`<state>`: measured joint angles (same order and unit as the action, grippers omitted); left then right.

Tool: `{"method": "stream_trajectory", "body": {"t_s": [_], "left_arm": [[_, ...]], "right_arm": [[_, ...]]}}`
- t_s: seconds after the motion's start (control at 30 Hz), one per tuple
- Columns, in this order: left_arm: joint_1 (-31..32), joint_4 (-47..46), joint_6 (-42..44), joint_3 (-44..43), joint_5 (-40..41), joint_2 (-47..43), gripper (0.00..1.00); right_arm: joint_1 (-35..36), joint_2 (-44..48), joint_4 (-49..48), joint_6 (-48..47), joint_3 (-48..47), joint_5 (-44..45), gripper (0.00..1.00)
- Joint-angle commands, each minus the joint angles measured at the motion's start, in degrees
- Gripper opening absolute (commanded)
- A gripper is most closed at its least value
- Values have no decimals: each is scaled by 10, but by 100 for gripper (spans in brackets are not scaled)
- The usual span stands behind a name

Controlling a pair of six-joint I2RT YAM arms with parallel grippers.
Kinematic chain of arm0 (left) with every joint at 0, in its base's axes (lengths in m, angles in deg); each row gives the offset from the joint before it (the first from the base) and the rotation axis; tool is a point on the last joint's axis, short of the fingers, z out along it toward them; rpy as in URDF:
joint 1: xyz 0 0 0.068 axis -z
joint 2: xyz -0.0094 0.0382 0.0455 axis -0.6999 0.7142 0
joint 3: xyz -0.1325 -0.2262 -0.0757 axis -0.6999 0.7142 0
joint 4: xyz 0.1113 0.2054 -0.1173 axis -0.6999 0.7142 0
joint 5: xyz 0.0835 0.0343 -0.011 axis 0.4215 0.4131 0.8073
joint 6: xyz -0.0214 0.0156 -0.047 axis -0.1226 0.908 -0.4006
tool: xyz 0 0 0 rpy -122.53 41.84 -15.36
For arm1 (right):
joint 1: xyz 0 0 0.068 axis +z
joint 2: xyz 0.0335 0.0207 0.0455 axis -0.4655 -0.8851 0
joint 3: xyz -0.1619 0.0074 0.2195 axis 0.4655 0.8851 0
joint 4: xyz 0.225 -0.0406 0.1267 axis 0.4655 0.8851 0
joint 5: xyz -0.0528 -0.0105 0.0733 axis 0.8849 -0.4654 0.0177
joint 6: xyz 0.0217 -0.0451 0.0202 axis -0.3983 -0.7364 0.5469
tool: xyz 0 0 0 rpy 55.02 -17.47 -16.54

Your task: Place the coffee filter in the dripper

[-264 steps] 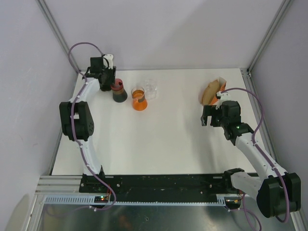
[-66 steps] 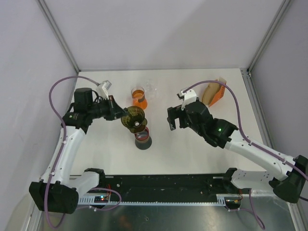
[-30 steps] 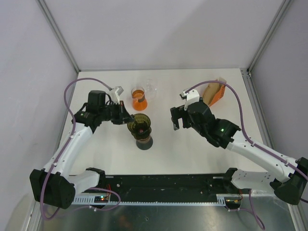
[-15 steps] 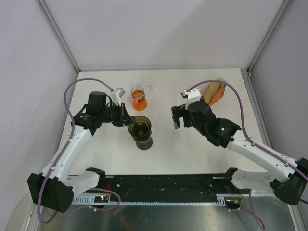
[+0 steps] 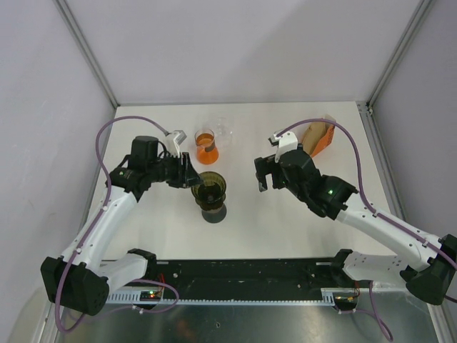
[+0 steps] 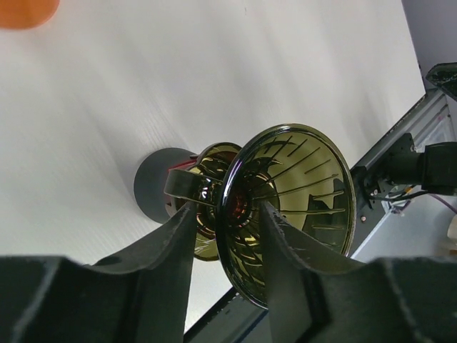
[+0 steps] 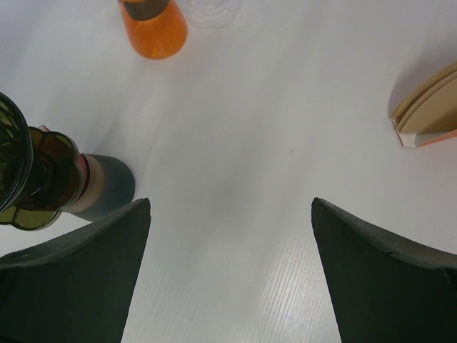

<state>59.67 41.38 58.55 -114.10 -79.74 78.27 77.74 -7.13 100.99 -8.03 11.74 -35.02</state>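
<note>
We find bare table (image 5: 271,223) between the dripper (image 5: 209,189) and the filter stand (image 5: 316,137); passage there is open. The dripper's mouth is unobstructed from above and from the right. The left gripper (image 5: 191,179) straddles its left rim, blocking that side. An orange flask (image 5: 206,146) and a clear glass (image 5: 224,131) stand close behind.

My overhead view is bright and evenly lit from above. It is sharp across the white table (image 5: 250,236), with only faint, soft shadows beneath the arms. On the left wrist camera the dripper (image 6: 300,186) throws hard glints along its ribs and rim. The left gripper (image 6: 227,211) fills the lower frame as a dark, soft-focus mass, and the orange flask (image 6: 21,8) at upper left is blurred. On the right wrist camera the right gripper (image 7: 230,207) reads nearly black in both lower corners, and a grey shadow dims the upper right.
</note>
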Motion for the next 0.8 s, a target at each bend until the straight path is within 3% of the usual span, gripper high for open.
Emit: {"method": "stream_trajectory", "body": {"t_s": [0.0,0.1,0.2,0.33,0.57,0.77], "left_arm": [[4,-14,6,-4,1,-6,49],[3,-13,11,-22,2,-6,60],[-9,-9,29,-70,17,-10,79],[-51,-8,49,-114,51,-2,95],[-192,-14,64,-131,16,76,98],[-214,-31,92,-105,-18,98,94]], "right_arm": [[-3,9,8,-2,-21,6,99],[-3,13,12,-1,-21,7,99],[-9,20,8,-12,-21,12,99],[-62,37,-21,-25,-22,-11,99],[-224,28,-142,-37,-24,-47,99],[-302,-113,-158,-57,-99,-18,72]]}}
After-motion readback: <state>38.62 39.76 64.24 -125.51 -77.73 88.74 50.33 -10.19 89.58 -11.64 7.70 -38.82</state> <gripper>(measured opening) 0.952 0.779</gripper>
